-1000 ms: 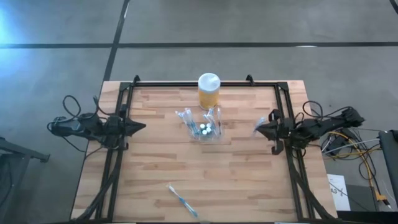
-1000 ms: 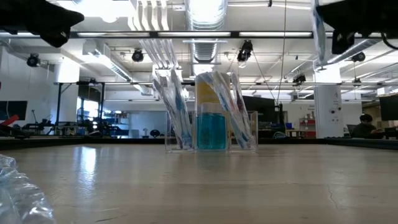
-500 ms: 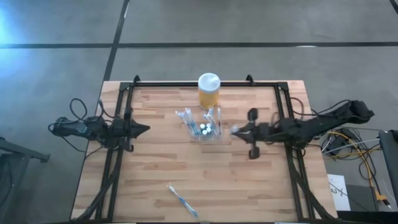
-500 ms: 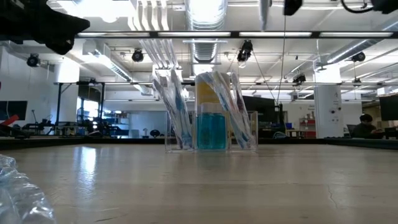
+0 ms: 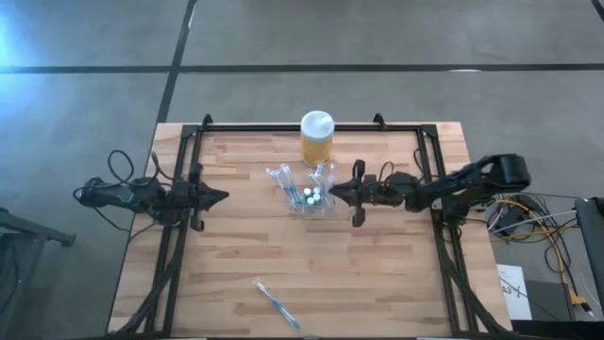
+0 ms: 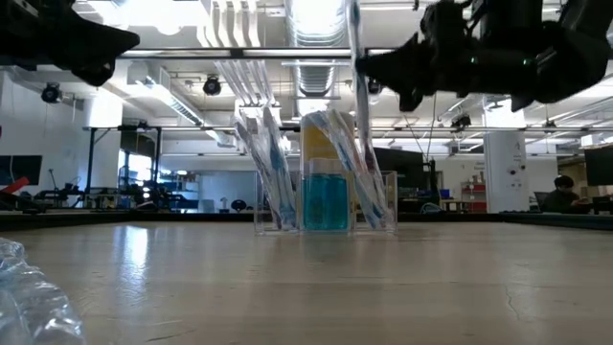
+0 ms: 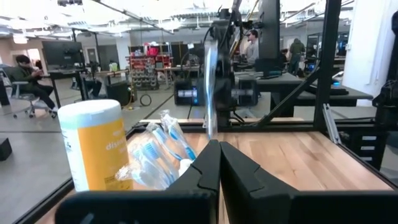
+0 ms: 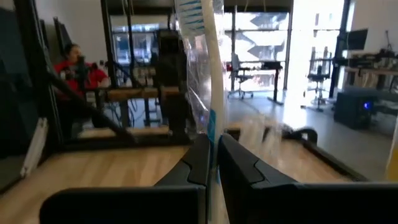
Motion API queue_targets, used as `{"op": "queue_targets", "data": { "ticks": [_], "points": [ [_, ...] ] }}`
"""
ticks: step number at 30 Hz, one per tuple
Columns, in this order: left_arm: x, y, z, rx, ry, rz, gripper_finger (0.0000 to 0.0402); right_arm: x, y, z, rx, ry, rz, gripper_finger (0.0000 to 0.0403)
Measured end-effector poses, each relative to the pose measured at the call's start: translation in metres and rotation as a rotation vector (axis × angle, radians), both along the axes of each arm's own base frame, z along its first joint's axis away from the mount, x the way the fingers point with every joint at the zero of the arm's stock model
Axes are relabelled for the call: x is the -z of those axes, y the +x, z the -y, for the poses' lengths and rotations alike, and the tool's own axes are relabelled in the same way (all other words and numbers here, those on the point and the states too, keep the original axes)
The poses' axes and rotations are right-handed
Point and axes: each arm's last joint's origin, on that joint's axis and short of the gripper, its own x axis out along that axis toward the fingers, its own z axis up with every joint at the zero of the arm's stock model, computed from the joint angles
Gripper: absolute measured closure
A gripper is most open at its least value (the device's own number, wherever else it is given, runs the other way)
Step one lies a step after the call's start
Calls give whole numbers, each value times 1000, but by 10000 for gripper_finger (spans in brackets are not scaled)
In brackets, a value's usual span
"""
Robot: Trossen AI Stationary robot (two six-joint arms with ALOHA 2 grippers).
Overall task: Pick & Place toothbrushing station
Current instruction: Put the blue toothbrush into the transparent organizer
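Observation:
The toothbrushing station (image 5: 308,197), a small clear holder with several wrapped toothbrushes standing in its slots, rests on the wooden table's middle, in front of a yellow jar (image 5: 316,138) with a white lid. In the low view the station (image 6: 326,196) stands upright on its base. My right gripper (image 5: 333,192) hovers just right of the station, shut on a wrapped toothbrush (image 6: 356,57) that stands upright. My left gripper (image 5: 223,197) waits shut and holding nothing at the table's left, pointing level toward the station (image 7: 158,155). My right gripper pinches the wrapped toothbrush's handle (image 8: 211,124) between its two fingers (image 8: 239,165). The fingers come level from the table's right side and lie across the brush. The brush stands upright, bristle head (image 8: 189,15) up, lifted clear above the table beside the station.
Another toothbrush (image 5: 276,304) lies flat near the table's front edge. Crumpled clear plastic (image 6: 29,297) shows close to the low camera. Black frame rails (image 5: 179,236) run along the left, right and far sides. Bare wood (image 5: 377,274) spreads in front of the station.
My right gripper has swung from the table's right edge toward the left, up to the station, carrying the wrapped toothbrush upright and staying shut on it. The station and the jar have not moved.

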Motion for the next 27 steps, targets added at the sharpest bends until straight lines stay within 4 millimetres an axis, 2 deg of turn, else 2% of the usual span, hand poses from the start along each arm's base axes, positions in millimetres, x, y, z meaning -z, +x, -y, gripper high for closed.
{"op": "queue_targets", "data": {
  "ticks": [8,27],
  "points": [
    [0,1,0,-3,12,17,394,36,-2,5,119,18,-41,390],
    [-1,0,-1,-29,-33,25,394,77,-1,7,123,57,-180,390]
  ]
}}
